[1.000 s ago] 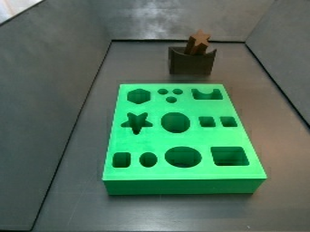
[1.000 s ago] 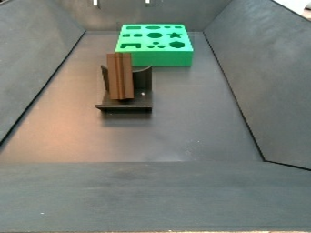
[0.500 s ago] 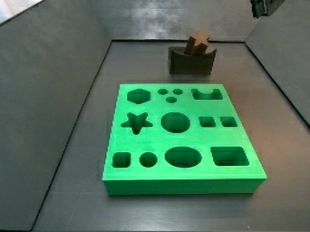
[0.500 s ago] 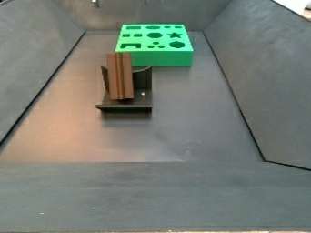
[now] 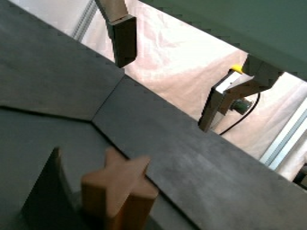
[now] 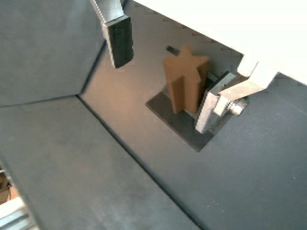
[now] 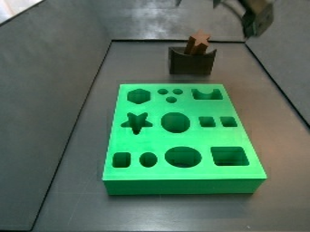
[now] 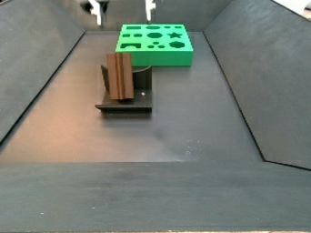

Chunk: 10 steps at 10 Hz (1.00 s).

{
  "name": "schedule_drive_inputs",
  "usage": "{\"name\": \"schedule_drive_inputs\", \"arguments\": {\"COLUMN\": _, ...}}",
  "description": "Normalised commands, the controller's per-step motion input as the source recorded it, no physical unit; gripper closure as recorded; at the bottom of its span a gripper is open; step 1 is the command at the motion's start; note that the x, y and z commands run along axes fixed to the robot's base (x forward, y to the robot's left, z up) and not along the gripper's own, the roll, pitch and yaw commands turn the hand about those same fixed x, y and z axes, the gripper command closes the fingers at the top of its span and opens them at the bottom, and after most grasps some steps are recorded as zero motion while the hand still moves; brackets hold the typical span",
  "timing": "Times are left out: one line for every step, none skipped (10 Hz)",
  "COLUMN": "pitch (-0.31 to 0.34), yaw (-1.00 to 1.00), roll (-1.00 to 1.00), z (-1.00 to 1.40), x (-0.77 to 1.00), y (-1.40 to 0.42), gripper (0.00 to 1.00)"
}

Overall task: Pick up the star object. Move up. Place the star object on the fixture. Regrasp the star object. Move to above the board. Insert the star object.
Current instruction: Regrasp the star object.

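Two silver gripper fingers are hanging spread apart and empty, above the reddish-brown wooden star object, which is leaning at a slant, long axis tilted, in the dark notched fixture.

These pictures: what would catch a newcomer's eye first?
The bright green board, full of shaped holes, lies mid-floor. Behind it in that side view, the reddish-brown star object leans in the dark fixture. The gripper hangs open and empty above, fingers apart from the piece.
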Motion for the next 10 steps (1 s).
{"name": "schedule_drive_inputs", "arguments": {"pitch": -0.002, "yaw": 0.11, "roll": 0.07, "z": -1.0, "x": 0.06, "y": 0.06, "gripper": 0.0}}
{"name": "schedule_drive_inputs", "arguments": {"pitch": -0.023, "yaw": 0.11, "roll": 0.07, "z": -1.0, "x": 0.07, "y": 0.06, "gripper": 0.0}}
{"name": "schedule_drive_inputs", "arguments": {"pitch": -0.055, "yaw": 0.09, "roll": 0.07, "z": -1.0, "x": 0.08, "y": 0.05, "gripper": 0.0}}
{"name": "schedule_drive_inputs", "arguments": {"pitch": -0.074, "yaw": 0.08, "roll": 0.07, "z": -1.0, "x": 0.09, "y": 0.05, "gripper": 0.0}}
{"name": "schedule_drive_inputs", "arguments": {"pitch": -0.078, "yaw": 0.07, "roll": 0.07, "z": -1.0, "x": 0.09, "y": 0.04, "gripper": 0.0}}
{"name": "schedule_drive_inputs", "arguments": {"pitch": -0.078, "yaw": 0.03, "roll": 0.07, "z": -1.0, "x": 0.11, "y": 0.04, "gripper": 0.0}}
{"name": "schedule_drive_inputs", "arguments": {"pitch": -0.076, "yaw": 0.02, "roll": 0.07, "z": -0.96, "x": 0.11, "y": 0.03, "gripper": 0.0}}
{"name": "schedule_drive_inputs", "arguments": {"pitch": -0.072, "yaw": 0.0, "roll": 0.08, "z": -0.77, "x": 0.09, "y": 0.02, "gripper": 0.0}}
{"name": "schedule_drive_inputs", "arguments": {"pitch": -0.063, "yaw": -0.01, "roll": 0.07, "z": -0.57, "x": 0.08, "y": 0.01, "gripper": 0.0}}
{"name": "schedule_drive_inputs", "arguments": {"pitch": -0.054, "yaw": -0.01, "roll": 0.07, "z": -0.42, "x": 0.07, "y": 0.01, "gripper": 0.0}}
